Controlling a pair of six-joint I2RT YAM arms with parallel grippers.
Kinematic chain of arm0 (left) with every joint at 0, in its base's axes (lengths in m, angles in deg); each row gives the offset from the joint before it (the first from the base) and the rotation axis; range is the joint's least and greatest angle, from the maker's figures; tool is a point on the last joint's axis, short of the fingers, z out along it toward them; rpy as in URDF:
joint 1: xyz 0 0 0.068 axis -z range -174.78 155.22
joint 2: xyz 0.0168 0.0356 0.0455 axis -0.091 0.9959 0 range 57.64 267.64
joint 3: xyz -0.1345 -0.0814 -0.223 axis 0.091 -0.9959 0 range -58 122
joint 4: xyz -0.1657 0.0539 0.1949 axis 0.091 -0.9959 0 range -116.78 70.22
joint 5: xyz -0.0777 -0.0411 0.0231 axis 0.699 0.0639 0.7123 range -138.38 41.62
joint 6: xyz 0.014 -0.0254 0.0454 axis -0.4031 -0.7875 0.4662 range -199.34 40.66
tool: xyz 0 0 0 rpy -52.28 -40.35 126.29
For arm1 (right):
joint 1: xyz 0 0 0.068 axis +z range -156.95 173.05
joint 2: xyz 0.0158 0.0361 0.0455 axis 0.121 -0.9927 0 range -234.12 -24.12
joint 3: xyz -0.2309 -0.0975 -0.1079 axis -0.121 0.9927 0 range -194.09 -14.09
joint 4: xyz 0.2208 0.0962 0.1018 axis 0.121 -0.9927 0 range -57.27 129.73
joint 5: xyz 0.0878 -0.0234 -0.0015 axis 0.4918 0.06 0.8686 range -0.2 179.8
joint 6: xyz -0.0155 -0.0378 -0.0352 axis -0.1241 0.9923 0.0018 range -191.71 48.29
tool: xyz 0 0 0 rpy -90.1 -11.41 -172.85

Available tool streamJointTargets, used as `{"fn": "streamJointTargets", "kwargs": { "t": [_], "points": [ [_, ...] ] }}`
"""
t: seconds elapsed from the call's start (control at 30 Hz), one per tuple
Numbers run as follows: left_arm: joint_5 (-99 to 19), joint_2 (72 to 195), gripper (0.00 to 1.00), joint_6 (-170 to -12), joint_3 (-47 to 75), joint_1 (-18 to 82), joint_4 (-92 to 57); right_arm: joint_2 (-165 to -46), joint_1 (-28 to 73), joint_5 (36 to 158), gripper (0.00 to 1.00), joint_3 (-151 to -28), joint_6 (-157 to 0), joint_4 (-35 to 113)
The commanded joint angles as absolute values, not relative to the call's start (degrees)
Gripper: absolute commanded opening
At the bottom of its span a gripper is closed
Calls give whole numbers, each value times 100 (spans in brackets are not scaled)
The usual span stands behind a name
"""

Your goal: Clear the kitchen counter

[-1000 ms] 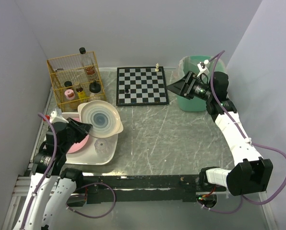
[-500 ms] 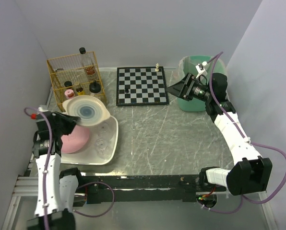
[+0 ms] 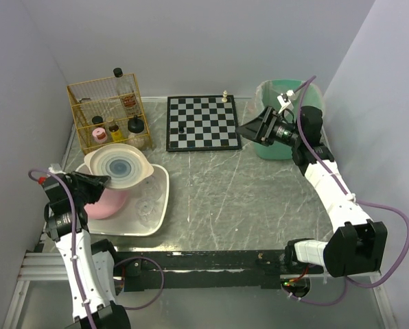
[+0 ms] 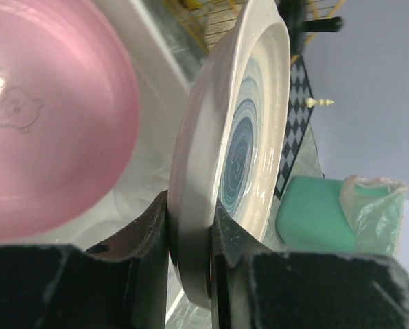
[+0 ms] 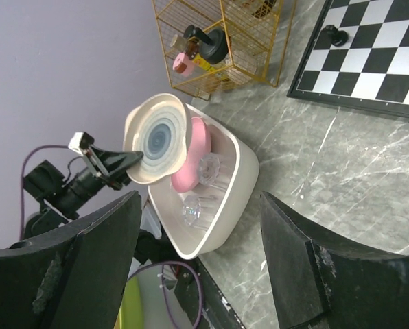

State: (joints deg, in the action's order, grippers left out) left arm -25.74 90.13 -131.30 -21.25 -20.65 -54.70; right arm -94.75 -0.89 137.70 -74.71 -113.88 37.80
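The kitchen counter is a grey marble top. My left gripper is shut on the rim of a white plate with blue rings, holding it tilted above a pink bowl in the white tub. In the left wrist view the fingers clamp the plate's edge beside the pink bowl. My right gripper is open and empty, raised over the counter by the green bin. The right wrist view shows the plate, the tub and two clear glasses.
A yellow wire rack with bottles stands at the back left. A chessboard with a few pieces lies at the back centre. The green bin holds a plastic bag. Bare counter spans the middle and right.
My left arm has drawn back to the left and swung the plate left, from over the tub's middle to above the pink bowl. The right gripper has stayed almost in place.
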Motion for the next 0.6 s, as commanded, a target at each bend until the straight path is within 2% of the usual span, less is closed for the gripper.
{"fn": "streamJointTargets", "kwargs": {
  "t": [0.0,0.27,0.57],
  "points": [
    [-2376,8849,1,-13514,-2197,-2264,-5010,-9355,-124,13945,76,-7377,-11442,4176],
    [-2789,8726,1,-13532,-2302,-2571,-4825,-9408,-89,14104,75,-7192,-11732,4500],
    [-3484,8506,1,-13611,-2601,-2791,-5326,-9417,-62,14235,74,-7113,-11882,4668]
  ]
}}
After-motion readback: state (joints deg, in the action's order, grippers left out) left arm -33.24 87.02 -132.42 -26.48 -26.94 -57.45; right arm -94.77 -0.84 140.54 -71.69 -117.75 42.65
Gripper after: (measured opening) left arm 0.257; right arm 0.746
